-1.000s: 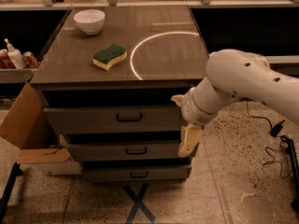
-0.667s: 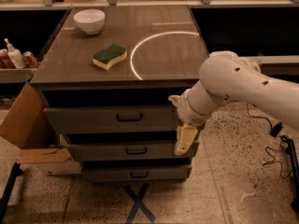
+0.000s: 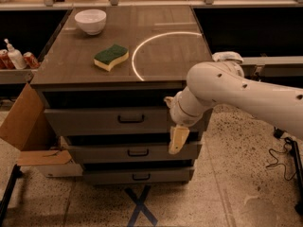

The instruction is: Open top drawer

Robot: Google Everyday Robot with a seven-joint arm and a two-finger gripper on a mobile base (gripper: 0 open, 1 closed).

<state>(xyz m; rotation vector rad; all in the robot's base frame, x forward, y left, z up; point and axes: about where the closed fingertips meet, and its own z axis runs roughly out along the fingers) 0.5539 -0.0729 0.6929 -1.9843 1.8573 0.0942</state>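
Note:
The top drawer [image 3: 94,121] is the widest grey front under the counter, with a small dark bar handle [image 3: 130,119] at its middle; it stands slightly out from the cabinet. Two narrower grey drawer fronts sit below it [image 3: 137,152]. My gripper [image 3: 178,139] hangs from the white arm [image 3: 236,91] in front of the drawers' right end, to the right of the handle and a little lower, its pale yellow finger [image 3: 179,138] pointing down. It does not touch the handle.
On the counter top [image 3: 156,56] lie a green and yellow sponge [image 3: 111,56] and a white bowl [image 3: 90,21]. An open cardboard box [image 3: 26,131] stands at the cabinet's left. Bottles and cans [image 3: 14,56] sit on a left shelf. Cables [image 3: 279,157] lie on the floor right.
The arm and gripper have shifted slightly left and closer to the drawer fronts. The drawers have not moved.

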